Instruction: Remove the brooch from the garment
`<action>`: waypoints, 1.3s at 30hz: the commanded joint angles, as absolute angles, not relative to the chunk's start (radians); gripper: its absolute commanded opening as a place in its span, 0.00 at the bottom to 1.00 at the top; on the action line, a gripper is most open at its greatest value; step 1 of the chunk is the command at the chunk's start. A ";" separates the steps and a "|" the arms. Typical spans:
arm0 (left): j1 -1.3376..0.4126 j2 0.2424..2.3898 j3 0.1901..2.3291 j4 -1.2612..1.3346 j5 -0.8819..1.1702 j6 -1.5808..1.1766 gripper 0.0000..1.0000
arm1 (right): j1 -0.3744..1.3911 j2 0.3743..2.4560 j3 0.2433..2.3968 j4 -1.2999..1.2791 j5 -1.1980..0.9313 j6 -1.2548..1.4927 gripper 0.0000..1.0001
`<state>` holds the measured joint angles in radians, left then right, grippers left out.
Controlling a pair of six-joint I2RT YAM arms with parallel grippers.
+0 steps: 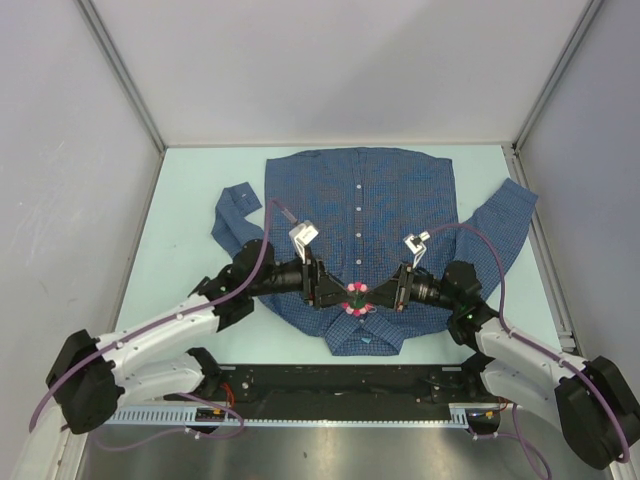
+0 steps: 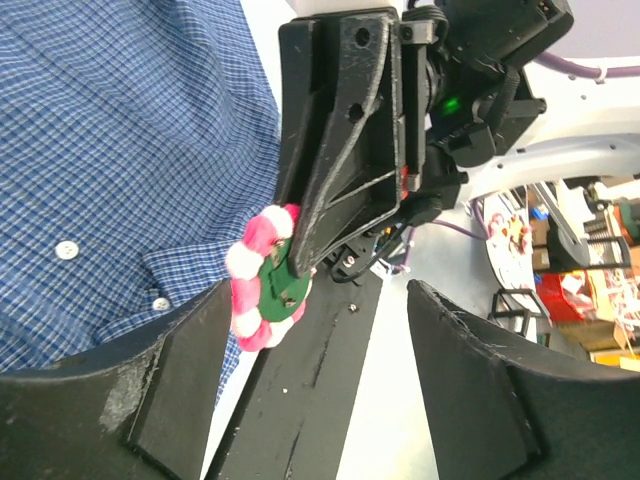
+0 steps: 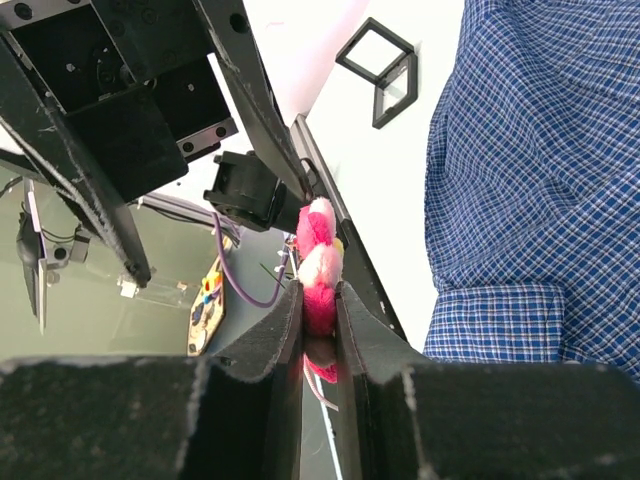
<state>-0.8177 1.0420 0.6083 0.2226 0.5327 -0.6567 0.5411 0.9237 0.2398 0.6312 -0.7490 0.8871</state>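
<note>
Right wrist view: the right end effector (image 3: 318, 300) pinches the brooch (image 3: 318, 250), just off the garment (image 3: 540, 150) collar by the near edge of the bench (image 1: 190, 200). The left end effector (image 2: 318, 300) is wide open, facing it.

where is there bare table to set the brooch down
Bare table lies left of the shirt, toward the left wall, and right of its other sleeve. Crowded at the collar, where the left pincer and right pincer meet at the brooch.

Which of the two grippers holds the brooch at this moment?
The right gripper: it is shut on the brooch. The left gripper stands open beside it, gripping nothing.
</note>
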 commanded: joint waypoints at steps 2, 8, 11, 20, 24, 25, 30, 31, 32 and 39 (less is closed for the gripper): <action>-0.808 1.040 0.603 0.230 0.502 -0.669 0.75 | 0.541 0.927 0.275 0.681 -0.750 0.903 0.00; -0.893 1.091 0.673 0.164 0.396 -0.606 0.60 | 0.542 0.930 0.284 0.678 -0.738 0.914 0.00; -0.905 1.117 0.703 0.147 0.380 -0.595 0.59 | 0.540 0.933 0.284 0.676 -0.738 0.913 0.00; -0.914 1.141 0.696 0.181 0.385 -0.611 0.43 | 0.538 0.928 0.284 0.673 -0.735 0.911 0.00; -0.916 1.147 0.701 0.189 0.388 -0.612 0.40 | 0.540 0.925 0.284 0.673 -0.733 0.913 0.00; -0.916 1.147 0.701 0.190 0.390 -0.611 0.38 | 0.540 0.923 0.284 0.673 -0.735 0.911 0.00; -0.916 1.137 0.683 0.212 0.396 -0.620 0.30 | 0.540 0.913 0.284 0.655 -0.733 0.904 0.00; -0.916 1.135 0.675 0.215 0.397 -0.623 0.30 | 0.538 0.914 0.284 0.652 -0.733 0.902 0.00; -0.916 1.132 0.673 0.219 0.397 -0.623 0.29 | 0.538 0.914 0.284 0.652 -0.733 0.900 0.00; -0.916 1.140 0.675 0.232 0.413 -0.632 0.27 | 0.540 0.914 0.284 0.655 -0.736 0.904 0.00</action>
<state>-0.9012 1.1461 0.6514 0.1528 0.3717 -0.6201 0.5369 0.9253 0.2405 0.6254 -0.7460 0.9077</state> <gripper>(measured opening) 0.290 0.182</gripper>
